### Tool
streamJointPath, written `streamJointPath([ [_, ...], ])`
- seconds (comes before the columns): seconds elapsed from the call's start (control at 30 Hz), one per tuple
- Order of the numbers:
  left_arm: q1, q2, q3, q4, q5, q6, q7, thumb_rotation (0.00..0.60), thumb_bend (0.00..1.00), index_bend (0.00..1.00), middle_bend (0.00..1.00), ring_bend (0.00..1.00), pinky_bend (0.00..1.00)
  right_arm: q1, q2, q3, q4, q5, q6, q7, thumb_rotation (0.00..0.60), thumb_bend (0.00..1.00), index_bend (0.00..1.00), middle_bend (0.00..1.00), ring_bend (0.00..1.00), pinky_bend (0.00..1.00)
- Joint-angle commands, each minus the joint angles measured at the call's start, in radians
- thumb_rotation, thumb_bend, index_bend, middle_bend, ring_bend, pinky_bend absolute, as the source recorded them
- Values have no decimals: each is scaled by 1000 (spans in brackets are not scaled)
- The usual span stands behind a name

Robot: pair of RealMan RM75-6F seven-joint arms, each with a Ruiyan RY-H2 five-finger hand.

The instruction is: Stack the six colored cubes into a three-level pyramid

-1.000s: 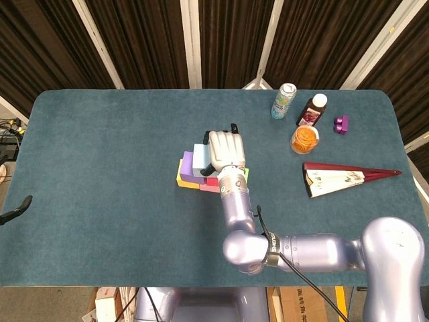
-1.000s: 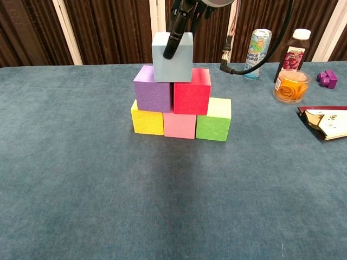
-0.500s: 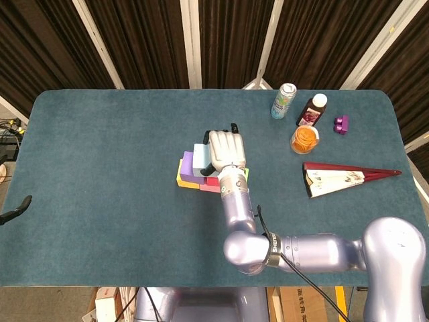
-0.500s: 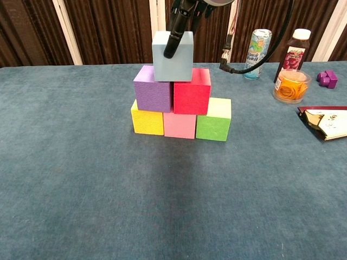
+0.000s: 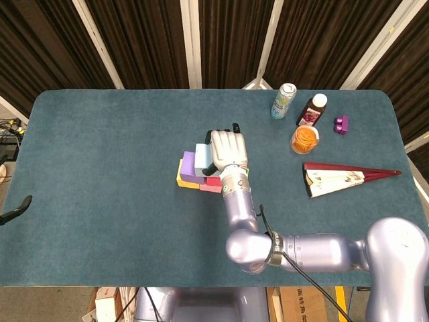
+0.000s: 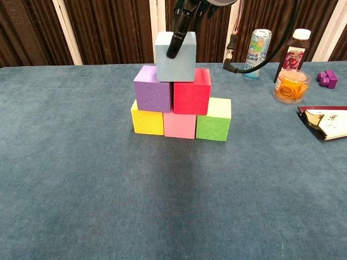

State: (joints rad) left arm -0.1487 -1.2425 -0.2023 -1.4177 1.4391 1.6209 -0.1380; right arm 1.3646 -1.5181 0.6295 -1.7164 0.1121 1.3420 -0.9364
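Note:
The pyramid stands mid-table: yellow cube [image 6: 147,120], pink cube [image 6: 179,125] and green cube [image 6: 213,123] in the bottom row, purple cube [image 6: 153,89] and red cube [image 6: 192,92] on them. The light blue cube [image 6: 183,65] sits on top, over the seam between purple and red. My right hand [image 5: 228,149] grips it from above, one dark fingertip [image 6: 175,44] pressed on its front face. From the head camera the hand hides most of the stack; the light blue cube [image 5: 201,153] and purple cube [image 5: 188,161] peek out at its left. Only a dark tip of my left hand shows, at the far left edge.
At the back right stand a can [image 6: 260,46], a dark bottle [image 6: 294,51], a cup of orange bands [image 6: 291,86] and small purple blocks [image 6: 327,78]. A red and cream folding fan lies at the right. My right forearm [image 5: 238,201] reaches over the front of the table.
The light blue cube and my right hand have shifted slightly to the right on top of the stack. The other cubes have not moved.

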Motion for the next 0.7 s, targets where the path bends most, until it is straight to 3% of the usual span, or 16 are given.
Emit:
streamJointPath([
  [0.03,0,0,0,0,-1,-2,0,600,274,118,66,0,0,0,0,0,1,2,-1,-1,600,156,409,335,239,0],
  [0.7,1,3,-5,0,-7,-2,-5,600,275,118,66,0,0,9,-9,0,-7,8,6,-11,600,156,328,289,214,0],
])
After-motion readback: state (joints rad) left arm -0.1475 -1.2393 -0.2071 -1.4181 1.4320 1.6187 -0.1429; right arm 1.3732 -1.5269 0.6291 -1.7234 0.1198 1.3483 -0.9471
